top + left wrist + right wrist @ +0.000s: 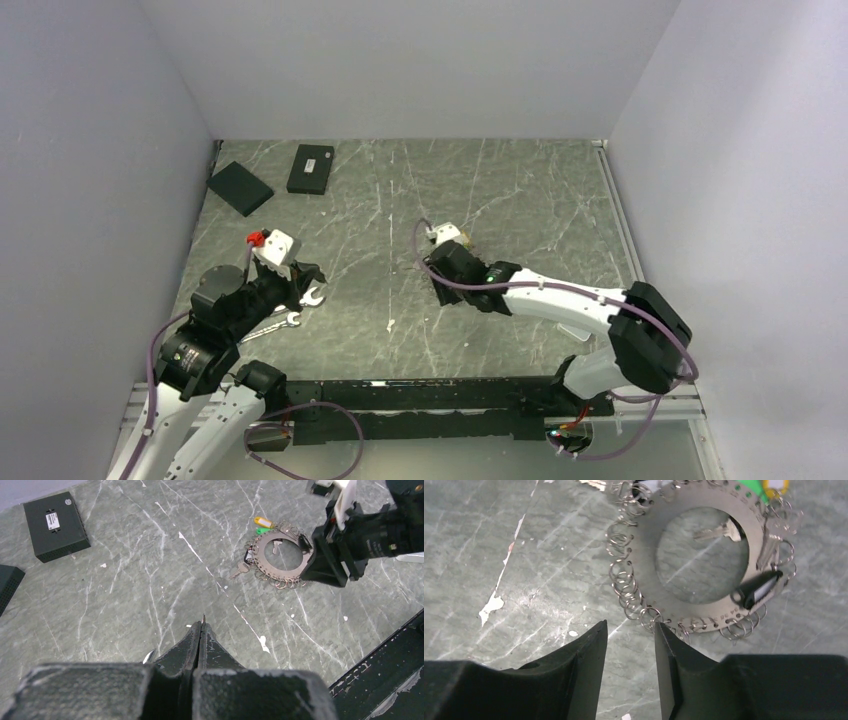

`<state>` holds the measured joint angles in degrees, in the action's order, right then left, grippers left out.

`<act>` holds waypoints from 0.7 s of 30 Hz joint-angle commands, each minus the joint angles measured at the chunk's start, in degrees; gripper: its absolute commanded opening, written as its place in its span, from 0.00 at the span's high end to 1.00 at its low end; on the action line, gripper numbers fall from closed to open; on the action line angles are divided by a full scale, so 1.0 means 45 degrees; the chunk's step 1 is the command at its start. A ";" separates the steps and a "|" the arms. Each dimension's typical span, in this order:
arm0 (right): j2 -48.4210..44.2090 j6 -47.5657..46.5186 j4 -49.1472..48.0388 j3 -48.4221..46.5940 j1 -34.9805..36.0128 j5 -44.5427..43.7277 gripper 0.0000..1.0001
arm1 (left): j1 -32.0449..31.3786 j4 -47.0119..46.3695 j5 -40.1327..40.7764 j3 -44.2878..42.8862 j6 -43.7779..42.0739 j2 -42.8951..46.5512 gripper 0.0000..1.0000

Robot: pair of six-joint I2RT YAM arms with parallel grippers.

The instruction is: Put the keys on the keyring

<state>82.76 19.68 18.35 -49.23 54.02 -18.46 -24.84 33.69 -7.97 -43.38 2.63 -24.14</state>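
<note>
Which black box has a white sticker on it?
The right-hand black box, the straighter one in the top view, has it. The left-hand black box, turned at an angle, shows none.

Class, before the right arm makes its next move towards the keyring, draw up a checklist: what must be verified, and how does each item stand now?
1. Right gripper open: ok, fingers apart.
2. Keyring in its line: ok, near rim just beyond the fingertips.
3. Keyring flat on the table: ok.
4. Left gripper out of the way: ok, shut, well apart from the ring.
5. A key held ready to thread: not ok, neither gripper shows one.
6. Key beside the ring's rim attached to it: cannot tell.
</note>
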 commanded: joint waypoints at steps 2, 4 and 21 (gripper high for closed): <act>-0.1082 0.2070 -0.0582 0.0923 -0.1078 0.1598 0.59 | 0.0002 -0.0553 -0.0304 0.0000 0.0157 -0.0154 1.00; -0.1269 0.1864 -0.0811 0.1232 -0.1341 0.2314 0.62 | -0.0013 -0.0525 -0.0300 -0.0009 0.0157 -0.0242 1.00; -0.0395 -0.0843 -0.1655 0.2078 -0.1745 0.3133 0.57 | -0.0009 -0.0455 0.0094 -0.0034 0.0096 -0.0843 1.00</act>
<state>79.57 19.75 14.81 -40.60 46.41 -2.74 -24.84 33.69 -7.84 -43.38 2.61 -27.24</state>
